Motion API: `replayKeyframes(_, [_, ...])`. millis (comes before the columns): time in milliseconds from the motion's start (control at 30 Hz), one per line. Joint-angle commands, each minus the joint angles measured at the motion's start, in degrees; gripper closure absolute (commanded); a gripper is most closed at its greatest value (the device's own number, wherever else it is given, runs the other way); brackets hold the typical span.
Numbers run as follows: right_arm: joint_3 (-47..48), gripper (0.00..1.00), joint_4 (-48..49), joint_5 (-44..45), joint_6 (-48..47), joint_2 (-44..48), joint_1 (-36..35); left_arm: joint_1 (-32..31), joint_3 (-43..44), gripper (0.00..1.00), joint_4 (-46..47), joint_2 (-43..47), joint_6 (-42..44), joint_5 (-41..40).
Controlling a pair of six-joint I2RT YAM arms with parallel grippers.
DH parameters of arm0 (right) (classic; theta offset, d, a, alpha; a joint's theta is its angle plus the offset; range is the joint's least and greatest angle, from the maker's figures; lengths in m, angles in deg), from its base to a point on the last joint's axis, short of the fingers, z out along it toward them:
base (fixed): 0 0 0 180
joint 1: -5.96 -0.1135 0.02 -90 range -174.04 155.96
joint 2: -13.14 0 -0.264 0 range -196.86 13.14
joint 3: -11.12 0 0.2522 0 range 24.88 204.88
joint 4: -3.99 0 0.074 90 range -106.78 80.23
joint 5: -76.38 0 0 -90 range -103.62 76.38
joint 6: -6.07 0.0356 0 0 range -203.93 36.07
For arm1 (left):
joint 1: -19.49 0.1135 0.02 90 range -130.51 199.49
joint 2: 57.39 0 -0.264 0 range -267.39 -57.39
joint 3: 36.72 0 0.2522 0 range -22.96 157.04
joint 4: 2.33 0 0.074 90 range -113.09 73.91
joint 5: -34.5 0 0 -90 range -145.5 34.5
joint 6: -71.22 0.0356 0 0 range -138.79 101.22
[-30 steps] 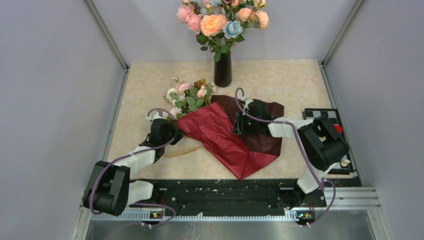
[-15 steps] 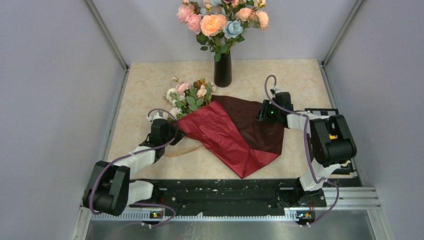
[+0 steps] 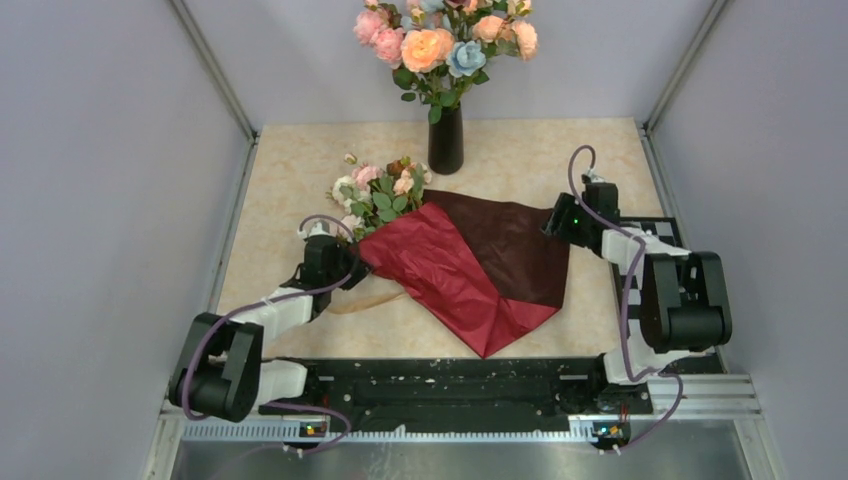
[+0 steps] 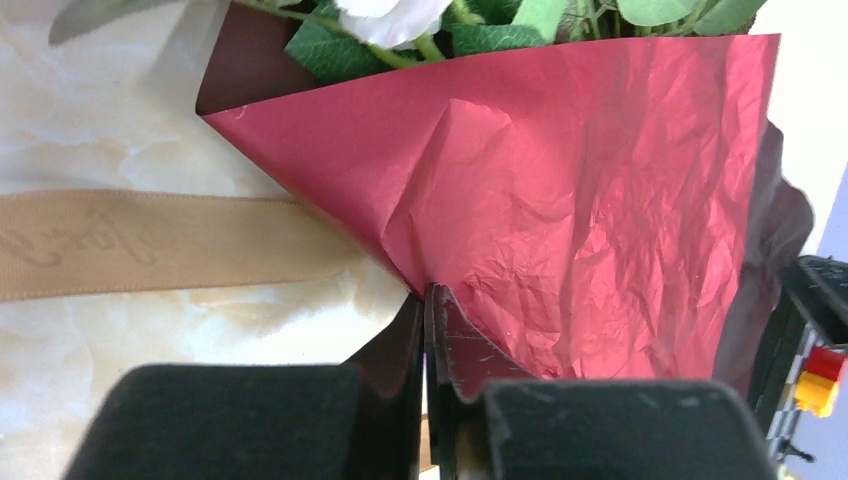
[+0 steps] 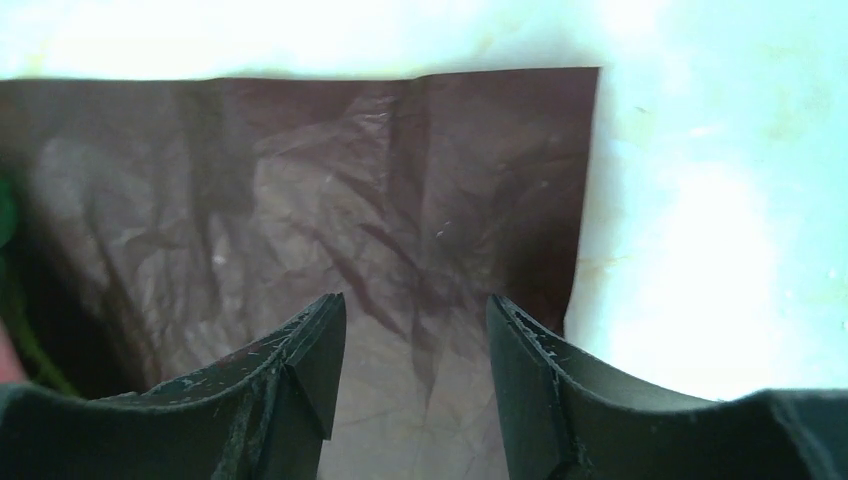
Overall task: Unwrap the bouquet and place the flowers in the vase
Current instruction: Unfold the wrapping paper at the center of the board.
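Wrap (image 3: 455, 275): thin, light, crinkly, tears easily.
L claw (image 4: 428, 298) pinches its red edge; R claw (image 5: 415, 312) spread, empty. Take flowers (image 3: 380, 195) by stems.

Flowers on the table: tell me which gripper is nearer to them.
Left. The left gripper pinches the red paper right beside the flowers; the right gripper hangs open over the paper's opposite corner.

My right gripper (image 5: 415, 370) hangs with its two black fingers (image 5: 300, 380) apart above crinkled dark maroon paper (image 5: 300, 200), whose far right corner lies flat on the pale table (image 5: 720, 200).
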State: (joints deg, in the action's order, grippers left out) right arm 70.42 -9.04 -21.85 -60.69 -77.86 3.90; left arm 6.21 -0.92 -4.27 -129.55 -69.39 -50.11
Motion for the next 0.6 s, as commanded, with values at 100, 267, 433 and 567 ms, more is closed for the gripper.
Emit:
replayKeyframes(100, [-2.52,0.39,2.22,-14.81,-2.04,10.9,-0.84,0.01,2.63,0.61,-1.34,4.92,2.9,-0.47])
replayKeyframes(267, [-4.55,0.32,2.53,-20.97,-3.5,15.7,-7.43,0.01,3.73,0.22,-8.98,11.04,5.8,-3.52])
replayKeyframes(433, [-7.04,0.29,5.89,-21.75,-2.36,17.0,-16.44,0.01,4.78,0.02,-16.81,16.89,8.65,-4.54])
replayKeyframes(567, [-7.48,0.29,7.77,-21.58,-1.61,13.14,-21.15,0.05,7.89,0.01,-23.44,18.56,12.83,-1.53])
